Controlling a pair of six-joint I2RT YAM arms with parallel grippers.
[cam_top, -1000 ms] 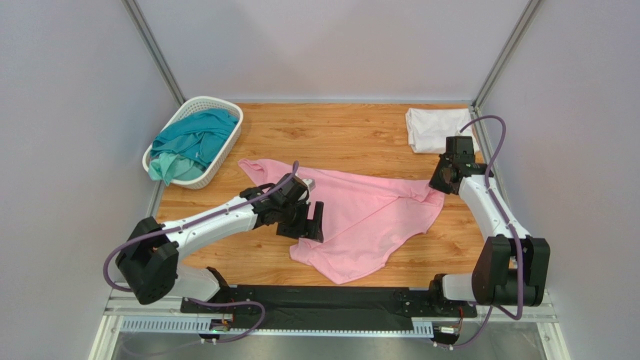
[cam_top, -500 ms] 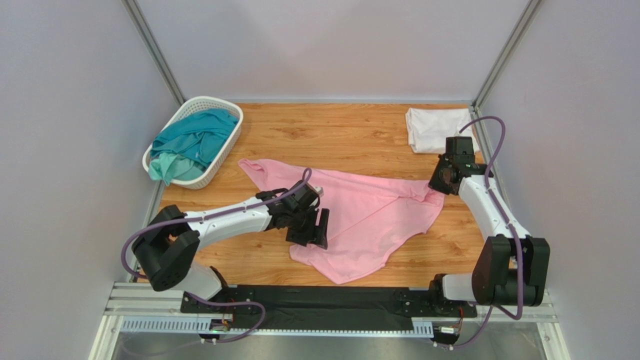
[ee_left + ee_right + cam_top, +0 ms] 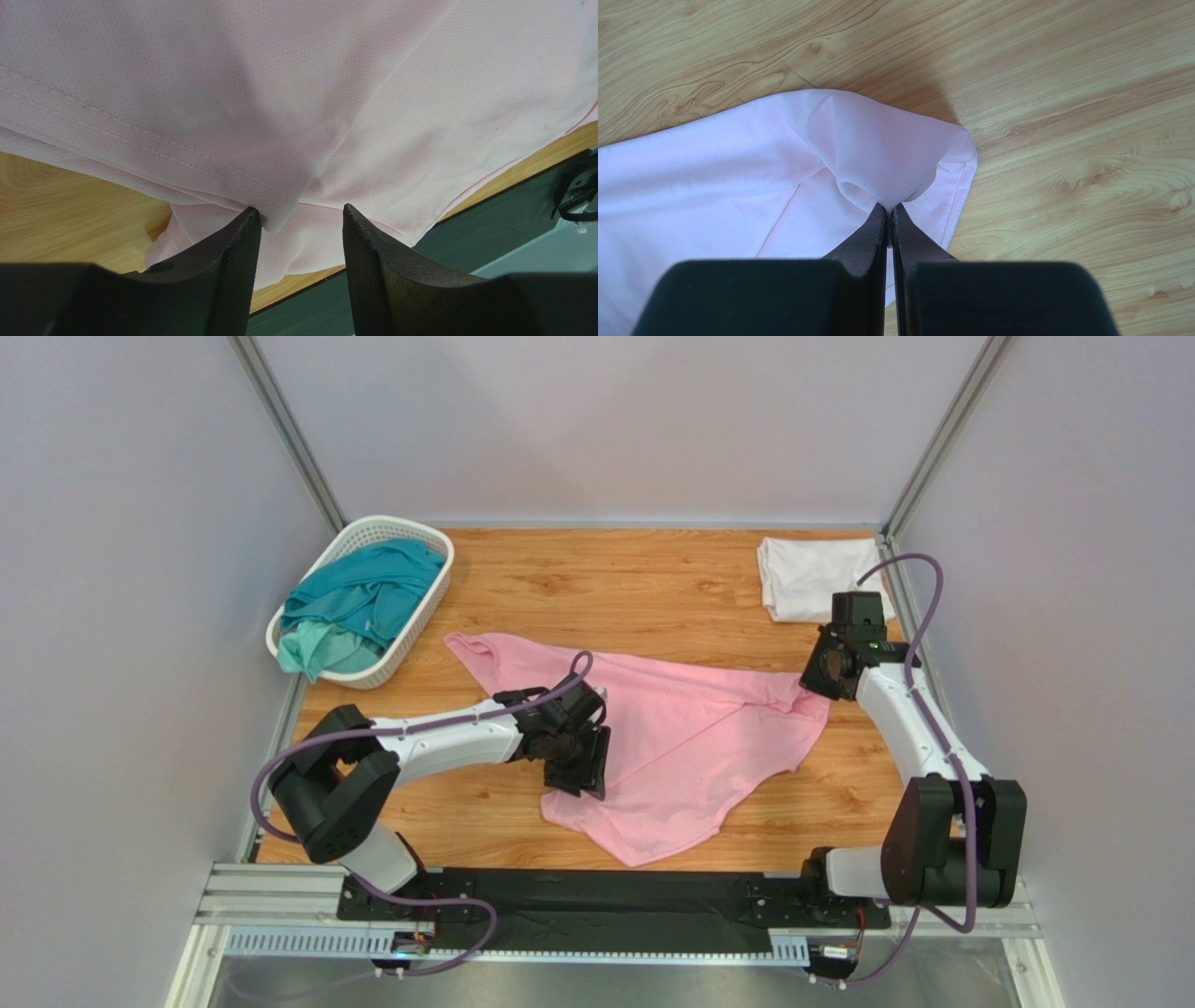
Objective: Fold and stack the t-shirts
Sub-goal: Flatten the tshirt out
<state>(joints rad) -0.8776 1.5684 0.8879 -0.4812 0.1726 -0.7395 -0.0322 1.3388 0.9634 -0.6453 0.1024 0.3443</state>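
A light pink t-shirt [image 3: 687, 742] lies spread and creased across the middle of the wooden table. My left gripper [image 3: 579, 770] is open at the shirt's near-left hem; in the left wrist view [image 3: 300, 213] a folded hem corner [image 3: 281, 210] sits between the fingers, touching the left one. My right gripper [image 3: 818, 682] is shut on the pink shirt's right corner [image 3: 892, 168], pinching a raised fold. A white t-shirt [image 3: 814, 577] lies folded at the back right. A teal t-shirt [image 3: 358, 602] lies bunched in the basket. No orange shirt shows.
A white lattice basket [image 3: 421, 609] stands at the back left by the wall. Grey walls close in the left, right and back sides. A black rail [image 3: 617, 896] runs along the table's near edge, close to the pink shirt's lower tip.
My left gripper has moved a little right and down onto the pink shirt's near-left hem. The right arm and the shirt's right corner have stayed put.
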